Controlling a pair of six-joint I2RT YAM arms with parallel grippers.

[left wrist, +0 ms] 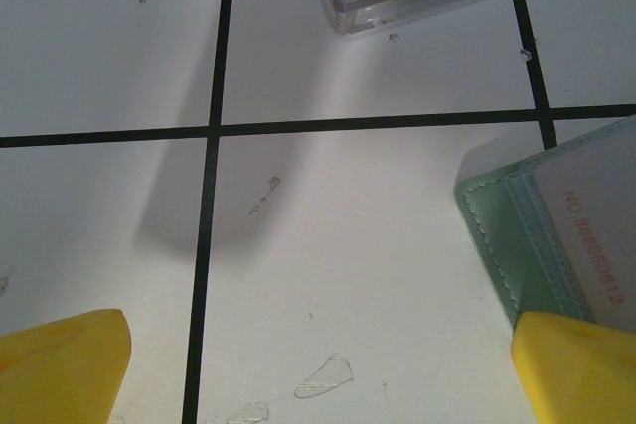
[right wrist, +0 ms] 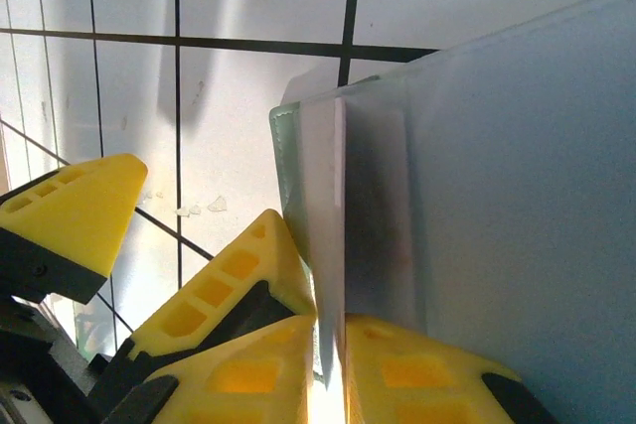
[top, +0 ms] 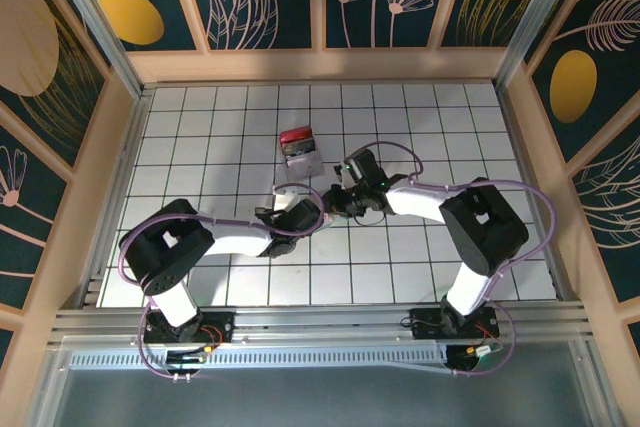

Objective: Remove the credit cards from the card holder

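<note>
The small, soft bifold card holder (left wrist: 494, 245), pale green on one leaf and blue-grey on the other, sits near the middle of the white, black-gridded worktop (left wrist: 99, 67). It lies between the two tools and just short of the red-topped block (top: 298, 146) with a clear base. The right tool (right wrist: 326, 335) has its yellow tips pressed together on a thin pale edge, which I take to be a grey-white credit card (right wrist: 320, 196) standing between the leaves. The left tool (left wrist: 318, 330) is spread wide, one yellow finger (left wrist: 581, 369) lying at the holder's green, stitched corner. The left wrist view has a numbered card in the green leaf's pocket; I cannot tell whether it is the pinched one. The step in hand looks like drawing the card out. Done well, that means a slow pull straight along the pocket while the left finger pins the soft leaf, or the whole holder is likely to lift with it. Both arms reach inward from their bases: the left stretches low towards the centre, the right folds at its elbow and doubles back leftward, and the wrists meet nose to nose.
</note>
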